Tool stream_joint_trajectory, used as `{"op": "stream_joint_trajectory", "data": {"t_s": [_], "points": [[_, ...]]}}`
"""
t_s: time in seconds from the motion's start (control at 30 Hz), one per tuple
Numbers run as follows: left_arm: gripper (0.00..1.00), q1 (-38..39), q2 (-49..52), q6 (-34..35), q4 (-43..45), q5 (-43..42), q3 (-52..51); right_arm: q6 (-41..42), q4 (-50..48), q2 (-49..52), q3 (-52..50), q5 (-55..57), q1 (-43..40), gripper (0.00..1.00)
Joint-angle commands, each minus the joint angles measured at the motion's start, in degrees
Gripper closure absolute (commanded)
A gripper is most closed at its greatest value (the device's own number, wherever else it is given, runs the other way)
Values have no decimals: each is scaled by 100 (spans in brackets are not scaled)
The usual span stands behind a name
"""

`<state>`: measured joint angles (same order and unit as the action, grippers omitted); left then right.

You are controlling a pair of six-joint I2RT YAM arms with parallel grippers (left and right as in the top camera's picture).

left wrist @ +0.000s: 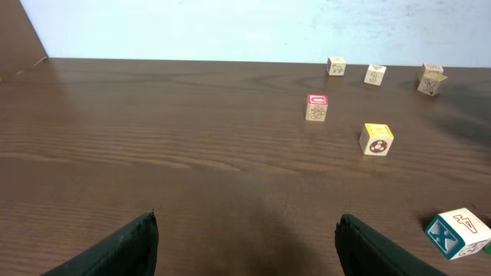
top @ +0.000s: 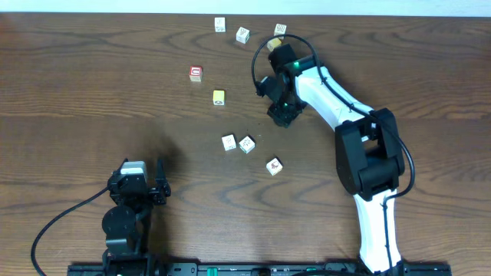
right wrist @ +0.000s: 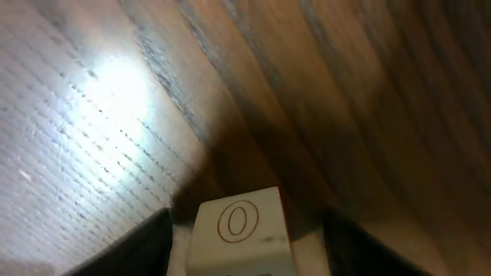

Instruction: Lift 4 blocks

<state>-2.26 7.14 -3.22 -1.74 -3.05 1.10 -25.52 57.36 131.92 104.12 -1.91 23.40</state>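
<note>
Three white blocks [top: 246,144] lie mid-table: two just beside each other and the third [top: 274,166] near them, toward the front. A fourth block [right wrist: 242,230], marked with a red ring, sits between the fingers of the right gripper [top: 282,115]. Its jaws stand partly apart, and I cannot tell whether they press on the block. There is one red cube [top: 196,73] and one yellow cube [top: 219,96], well apart from the cluster. Three pale cubes [top: 242,34] sit close to the far edge of the table [top: 69,100], with a yellowish one half hidden behind the right arm. The left gripper [left wrist: 247,230] is raised near the front edge, spread wide and holding nothing – broad bare wood lies ahead of it and to the left.
</note>
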Motion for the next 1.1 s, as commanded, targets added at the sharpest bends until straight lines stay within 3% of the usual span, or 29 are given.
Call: {"op": "stream_joint_trajectory", "data": {"t_s": [0.0,0.1,0.17,0.23,0.37,0.47,0.87,1.0,1.07], "points": [[26,-42,-4,7,-227,28,-87,17,83,72,409,20,33,23],[26,-42,-4,7,-227,28,-87,20,210,72,649,17,33,22],[26,-42,-4,7,-227,28,-87,20,334,72,807,17,33,43],[26,-42,-4,7,-227,28,-87,20,413,72,894,17,33,49],[26,-42,-4,7,-227,28,-87,17,505,72,922,15,33,29],[26,-42,-4,7,-227,28,-87,17,531,72,922,15,33,22],[26,-42,-4,7,-225,28,-87,-33,868,74,901,-11,20,23],[26,-42,-4,7,-227,28,-87,-35,890,74,896,-13,15,35],[26,-42,-4,7,-227,28,-87,-63,885,74,850,-79,15,36]]}}
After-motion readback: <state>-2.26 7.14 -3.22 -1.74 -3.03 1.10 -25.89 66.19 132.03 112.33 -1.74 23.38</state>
